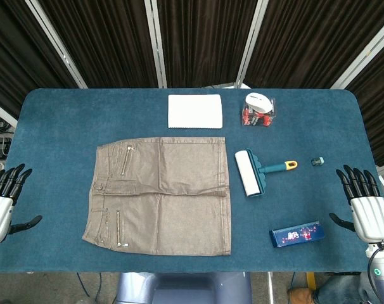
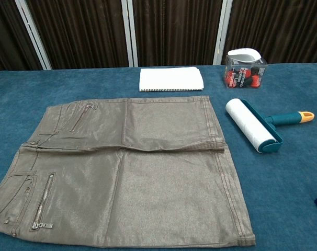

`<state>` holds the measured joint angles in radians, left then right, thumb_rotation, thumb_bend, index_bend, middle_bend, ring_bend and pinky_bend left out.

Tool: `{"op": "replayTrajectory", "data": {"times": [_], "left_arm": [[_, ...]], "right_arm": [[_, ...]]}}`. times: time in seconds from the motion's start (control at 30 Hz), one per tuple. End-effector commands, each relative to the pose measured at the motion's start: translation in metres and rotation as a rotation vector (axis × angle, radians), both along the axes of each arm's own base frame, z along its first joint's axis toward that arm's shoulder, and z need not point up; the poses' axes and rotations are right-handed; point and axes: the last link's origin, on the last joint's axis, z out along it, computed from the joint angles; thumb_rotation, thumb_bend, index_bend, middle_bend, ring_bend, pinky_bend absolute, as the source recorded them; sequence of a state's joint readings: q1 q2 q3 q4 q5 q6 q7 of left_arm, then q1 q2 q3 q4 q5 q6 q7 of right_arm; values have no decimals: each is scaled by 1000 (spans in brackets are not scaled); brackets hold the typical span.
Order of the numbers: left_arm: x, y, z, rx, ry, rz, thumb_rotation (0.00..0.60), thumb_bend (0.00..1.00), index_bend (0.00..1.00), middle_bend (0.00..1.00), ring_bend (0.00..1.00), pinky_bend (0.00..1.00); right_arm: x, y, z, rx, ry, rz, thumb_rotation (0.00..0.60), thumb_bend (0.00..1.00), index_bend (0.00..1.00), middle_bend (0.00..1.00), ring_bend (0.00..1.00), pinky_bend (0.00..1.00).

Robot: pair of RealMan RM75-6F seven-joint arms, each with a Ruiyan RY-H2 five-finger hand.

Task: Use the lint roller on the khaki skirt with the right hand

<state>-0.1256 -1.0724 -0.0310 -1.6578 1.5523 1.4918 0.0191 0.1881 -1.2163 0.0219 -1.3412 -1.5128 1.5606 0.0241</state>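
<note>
Both hands rest empty with fingers spread, right hand (image 1: 367, 202) and left hand (image 1: 3, 197) at opposite worktop (image 1: 52, 120) edges. Between them the khaki skirt (image 1: 160, 193) lies flat, lint roller (image 1: 255, 171) just beside its hem.

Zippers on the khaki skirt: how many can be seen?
2. One zipper lies on the skirt's far half near the waistband; the other zipper lies on its near half, near the front edge. Others could be hidden underneath.

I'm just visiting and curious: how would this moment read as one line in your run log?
stage: not started | lint roller: on table, right of khaki skirt | right hand: open | left hand: open
</note>
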Motion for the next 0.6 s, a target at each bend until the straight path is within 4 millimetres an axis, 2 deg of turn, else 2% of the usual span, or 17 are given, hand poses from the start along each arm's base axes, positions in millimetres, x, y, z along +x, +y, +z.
{"op": "replayTrajectory", "data": {"times": [0.03,0.13,0.23,0.4,0.5,0.6], "left_arm": [[0,0,0,-2,-4,0,600,0,0,0,0,0],[-2,0,0,-7,-6,6,600,0,0,0,0,0],[-2,0,1,-5,-10,8,600,0,0,0,0,0],[1,2,0,-13,-22,1,600,0,0,0,0,0],[1,5,0,-22,-26,7,600,0,0,0,0,0],[0,8,-3,-28,-15,18,600,0,0,0,0,0]], "right_arm": [[0,0,-2,4,-1,-3,600,0,0,0,0,0],[0,-1,-3,13,-5,-8,600,0,0,0,0,0],[6,-13,-4,37,-28,-1,600,0,0,0,0,0],[32,-61,-6,154,-36,43,600,0,6,13,0,0],[52,-95,-10,225,-24,59,600,0,126,147,64,44],[72,-126,-22,269,-13,87,600,0,281,304,214,201]]}}
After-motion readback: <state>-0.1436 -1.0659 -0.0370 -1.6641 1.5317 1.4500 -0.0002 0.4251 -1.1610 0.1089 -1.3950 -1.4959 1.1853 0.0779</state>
